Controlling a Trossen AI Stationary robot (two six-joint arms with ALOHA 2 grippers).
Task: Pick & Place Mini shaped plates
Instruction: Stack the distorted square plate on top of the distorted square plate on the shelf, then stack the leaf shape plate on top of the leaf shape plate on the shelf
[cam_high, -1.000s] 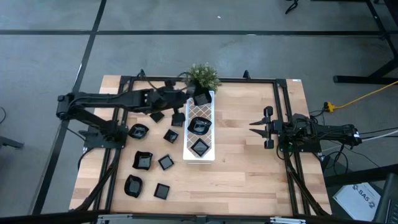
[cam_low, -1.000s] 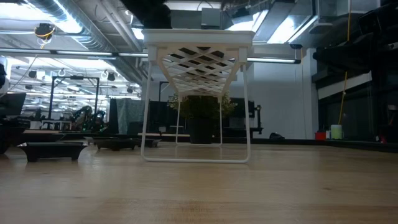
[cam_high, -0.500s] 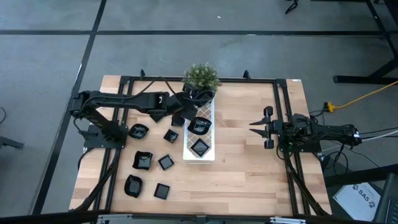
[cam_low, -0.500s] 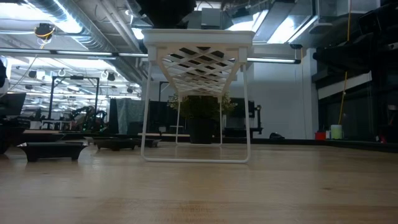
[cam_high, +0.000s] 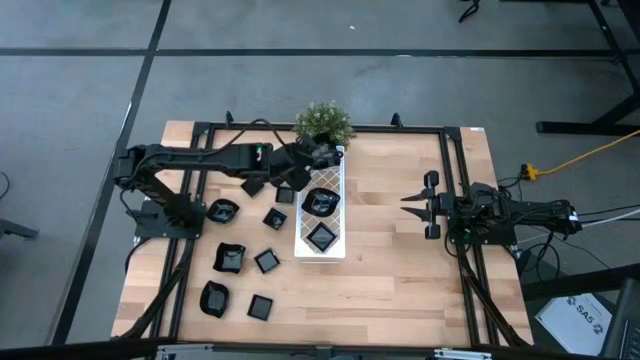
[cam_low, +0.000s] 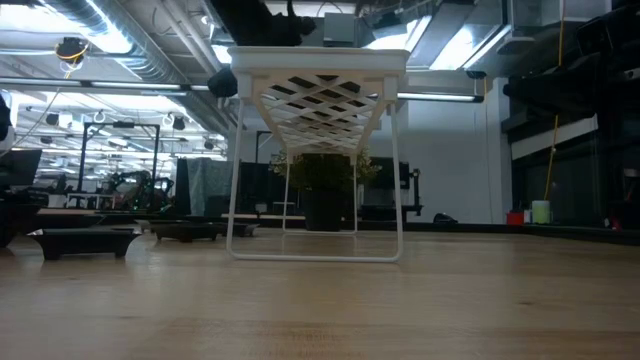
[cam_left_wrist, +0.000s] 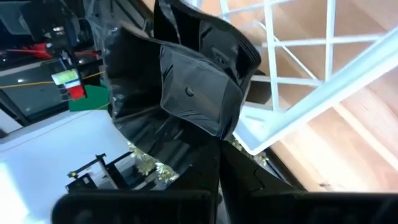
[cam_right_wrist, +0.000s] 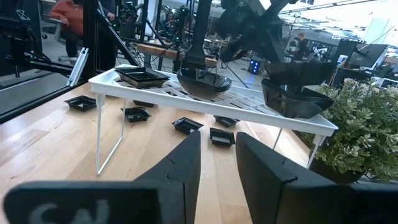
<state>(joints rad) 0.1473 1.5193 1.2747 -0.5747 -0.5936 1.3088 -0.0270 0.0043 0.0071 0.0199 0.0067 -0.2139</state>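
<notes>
Left claw clamped on a black dish over the white tray's far end, seemingly touching. Right claw idle, fingers apart.

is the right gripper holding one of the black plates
No, the right gripper hangs open and empty over bare wood on the table's right side, well apart from the white tray and the plates.

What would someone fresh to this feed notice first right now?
Probably the left gripper at the far end of the white lattice tray, beside the potted plant, shut on a glossy black plate. Two more plates already sit on the tray, with others scattered on the table to its left. The right gripper waits apart at the right.
</notes>
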